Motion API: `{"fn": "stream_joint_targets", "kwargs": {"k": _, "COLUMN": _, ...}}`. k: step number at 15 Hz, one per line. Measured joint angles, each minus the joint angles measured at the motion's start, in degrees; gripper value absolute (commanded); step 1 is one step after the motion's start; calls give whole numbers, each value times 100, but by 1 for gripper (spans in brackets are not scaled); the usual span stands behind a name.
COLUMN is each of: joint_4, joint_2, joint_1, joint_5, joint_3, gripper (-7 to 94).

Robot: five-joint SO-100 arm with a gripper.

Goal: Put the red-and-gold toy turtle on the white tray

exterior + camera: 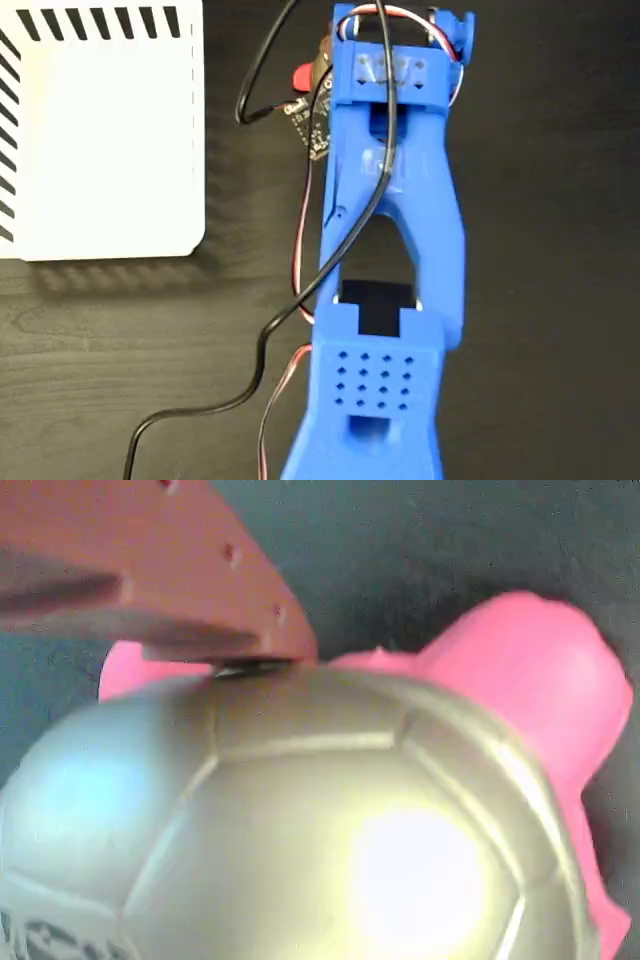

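Surface: dark wood-grain table (560,300) fills the fixed view; you see nothing on it but the tray, a bit of the turtle, the arm and its cables.

White tray: the white tray (110,140) sits at about 10 o'clock in the fixed view, cut off by the left and top edges, black stripes along its rim. Its face shows bare, so you have delivered nothing yet.

Cables: a black cable (262,340) loops from the arm's wrist down toward 7 o'clock, between tray and arm.

Turtle: the red-and-gold toy turtle (305,72) shows in the fixed view only as a small red and gold sliver at roughly 12 o'clock, peeking out at the left of the arm's head, on the table and well clear of the tray's right edge. In the wrist view its shell (300,830) fills the lower frame, the red body reading pink at 2 o'clock.

Arm: the blue arm (385,300) runs from 6 o'clock up to 12 o'clock, covering most of the toy.

Gripper: the gripper (345,75) is down at the turtle; one finger (170,570) lies against the top of the shell at 11 o'clock in the wrist view. You cannot tell whether the fingers are apart or pressed onto the toy, since the other one is out of sight.

Progress: early, by my judgement. The reach looks done; a secure grasp, the lift, the carry toward 9 o'clock and the release on the tray are all left for you.
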Motion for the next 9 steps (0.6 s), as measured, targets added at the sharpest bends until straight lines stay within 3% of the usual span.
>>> {"fn": "stream_joint_targets", "kwargs": {"k": 2, "joint_4": -35, "joint_2": 0, "joint_1": 0, "joint_5": 0, "joint_3": -35, "gripper": 18}}
{"fn": "stream_joint_targets", "kwargs": {"k": 6, "joint_4": -44, "joint_2": 0, "joint_1": 0, "joint_5": 26, "joint_3": -35, "gripper": 11}}
{"fn": "stream_joint_targets", "kwargs": {"k": 9, "joint_4": -149, "joint_2": 9, "joint_1": 0, "joint_5": 519, "joint_3": -70, "gripper": 7}}
